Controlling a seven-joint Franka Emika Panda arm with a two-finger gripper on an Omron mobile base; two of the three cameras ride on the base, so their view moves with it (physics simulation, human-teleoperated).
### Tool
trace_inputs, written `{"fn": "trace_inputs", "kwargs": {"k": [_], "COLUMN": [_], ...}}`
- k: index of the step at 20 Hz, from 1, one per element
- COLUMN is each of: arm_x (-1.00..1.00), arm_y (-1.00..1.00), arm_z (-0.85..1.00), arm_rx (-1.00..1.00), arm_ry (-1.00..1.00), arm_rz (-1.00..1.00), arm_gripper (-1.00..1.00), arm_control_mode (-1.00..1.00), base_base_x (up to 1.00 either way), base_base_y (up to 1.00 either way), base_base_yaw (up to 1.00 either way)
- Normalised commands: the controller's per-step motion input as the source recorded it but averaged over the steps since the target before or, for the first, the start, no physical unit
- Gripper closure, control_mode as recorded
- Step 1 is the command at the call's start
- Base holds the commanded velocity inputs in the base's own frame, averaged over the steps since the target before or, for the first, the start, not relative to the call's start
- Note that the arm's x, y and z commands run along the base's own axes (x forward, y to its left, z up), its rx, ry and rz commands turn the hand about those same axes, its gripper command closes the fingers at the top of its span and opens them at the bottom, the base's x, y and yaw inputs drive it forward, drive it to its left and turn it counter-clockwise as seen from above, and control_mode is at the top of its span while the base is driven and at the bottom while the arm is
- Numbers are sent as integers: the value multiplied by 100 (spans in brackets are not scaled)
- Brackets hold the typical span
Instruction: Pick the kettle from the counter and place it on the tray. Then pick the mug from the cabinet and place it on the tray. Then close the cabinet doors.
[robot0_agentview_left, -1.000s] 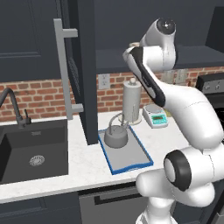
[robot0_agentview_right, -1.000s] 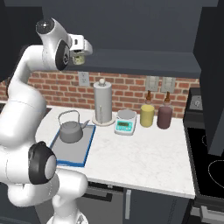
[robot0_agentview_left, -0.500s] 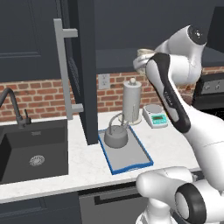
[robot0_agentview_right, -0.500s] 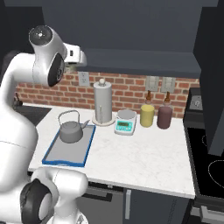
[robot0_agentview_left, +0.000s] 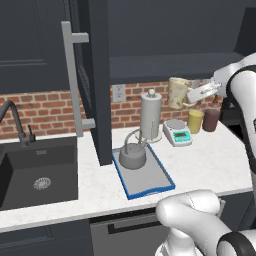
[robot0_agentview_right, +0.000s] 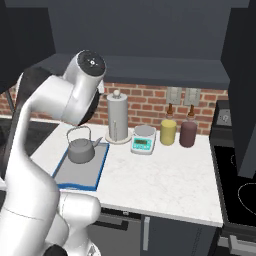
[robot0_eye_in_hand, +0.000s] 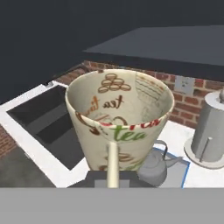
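The cream mug (robot0_agentview_left: 177, 92) with brown lettering hangs in the air in front of the brick wall, above the scale, with my gripper (robot0_agentview_left: 187, 96) shut on it from the right. In the hand view the mug (robot0_eye_in_hand: 118, 118) is close up, its open mouth facing the camera. The grey kettle (robot0_agentview_left: 132, 156) stands at the far end of the blue-rimmed tray (robot0_agentview_left: 152, 187) on the white counter (robot0_agentview_left: 210, 165). From the right, the kettle (robot0_agentview_right: 80, 150) and tray (robot0_agentview_right: 75, 175) lie right of my arm. The dark cabinet door (robot0_agentview_left: 95, 75) stands open.
A tall grey cylinder (robot0_agentview_left: 150, 115), a white-teal scale (robot0_agentview_left: 178, 133), a yellow cylinder (robot0_agentview_left: 195, 120) and a maroon one (robot0_agentview_left: 211, 119) line the brick wall. The black sink (robot0_agentview_left: 35, 172) is at the left. Another open door (robot0_agentview_right: 245, 90) hangs at the right.
The arm has swung out from the cabinet, carrying the mug to the right and lower, now at brick-wall height over the counter. Kettle and tray have not moved.
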Motion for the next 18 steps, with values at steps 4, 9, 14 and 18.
{"fn": "trace_inputs", "kwargs": {"k": [4, 9, 14, 18], "arm_x": [-65, -22, 15, 33], "arm_y": [-14, 0, 24, 36], "arm_z": [-74, -93, -90, -88], "arm_rx": [20, 2, 1, -2], "arm_ry": [7, 7, 0, -1], "arm_rz": [53, 56, 38, 33], "arm_gripper": [100, 100, 100, 100], "arm_control_mode": [-100, -100, -100, -100], "base_base_x": [0, 0, 0, 0], "base_base_y": [0, 0, 0, 0], "base_base_yaw": [0, 0, 0, 0]}}
